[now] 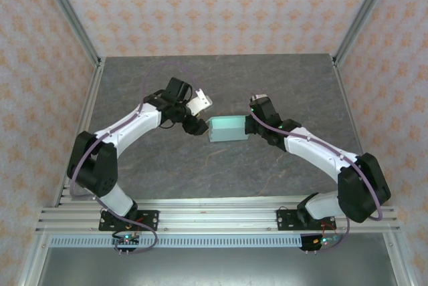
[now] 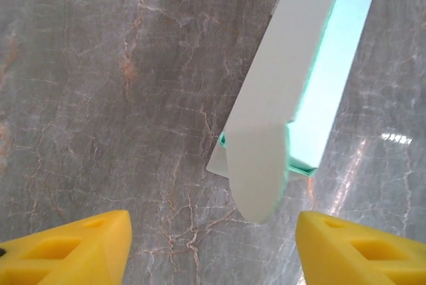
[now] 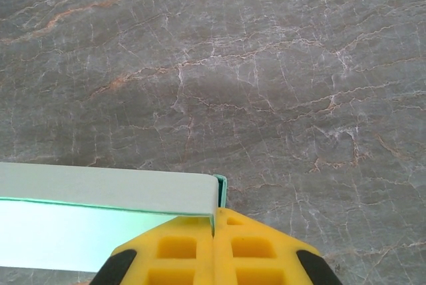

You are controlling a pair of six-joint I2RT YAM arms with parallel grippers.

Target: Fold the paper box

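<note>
The paper box (image 1: 227, 129) is a small pale mint box lying at the middle of the table. In the left wrist view the paper box (image 2: 299, 78) runs up to the right, and a rounded tab flap (image 2: 258, 165) sticks out of its near end. My left gripper (image 1: 199, 126) sits just off the box's left end. In its own view the left gripper (image 2: 213, 252) is open, its yellow fingertips (image 2: 66, 252) wide apart with bare table between them. My right gripper (image 1: 251, 124) is at the box's right end. There the right gripper (image 3: 214, 232) is shut on a thin edge of the paper box (image 3: 100, 195).
The grey marble tabletop (image 1: 221, 172) stretches all round the box. Aluminium frame posts (image 1: 73, 25) and patterned walls close in the left, right and back. The arm bases stand on the rail (image 1: 214, 219) at the near edge.
</note>
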